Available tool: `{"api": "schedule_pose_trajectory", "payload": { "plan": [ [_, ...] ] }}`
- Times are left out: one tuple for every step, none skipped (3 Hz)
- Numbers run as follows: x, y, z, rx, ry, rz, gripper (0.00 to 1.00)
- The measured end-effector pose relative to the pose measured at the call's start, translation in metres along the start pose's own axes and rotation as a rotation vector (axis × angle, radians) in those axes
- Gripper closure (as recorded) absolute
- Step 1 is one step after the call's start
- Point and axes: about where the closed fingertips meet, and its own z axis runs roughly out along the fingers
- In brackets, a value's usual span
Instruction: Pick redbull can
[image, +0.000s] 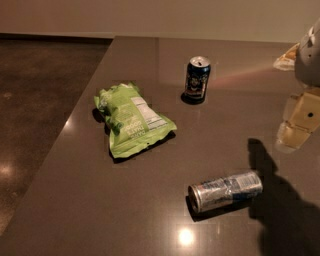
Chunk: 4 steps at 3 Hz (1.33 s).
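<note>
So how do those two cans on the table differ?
The redbull can lies on its side; the dark can stands upright. The redbull can is silver, slim and long; the dark can is navy and squatter. Both sit on the table, untouched; the hand hangs at the right edge.

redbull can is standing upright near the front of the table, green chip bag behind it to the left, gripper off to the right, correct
No: the camera view shows the redbull can lying on its side, not upright. The rest holds: near the front of the table, green chip bag behind left, gripper at the right edge.
</note>
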Motion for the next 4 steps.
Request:
{"api": "schedule_pose_trajectory", "payload": {
  "plan": [
    [-0.002, 0.002, -0.001, 0.008, -0.004, -0.006, 0.00],
    [-0.007, 0.020, 0.005, -0.004, -0.040, -0.052, 0.00],
    [-0.017, 0.047, 0.020, -0.035, -0.078, -0.129, 0.00],
    [-0.026, 0.067, 0.041, -0.078, -0.099, -0.195, 0.00]
  ]
}}
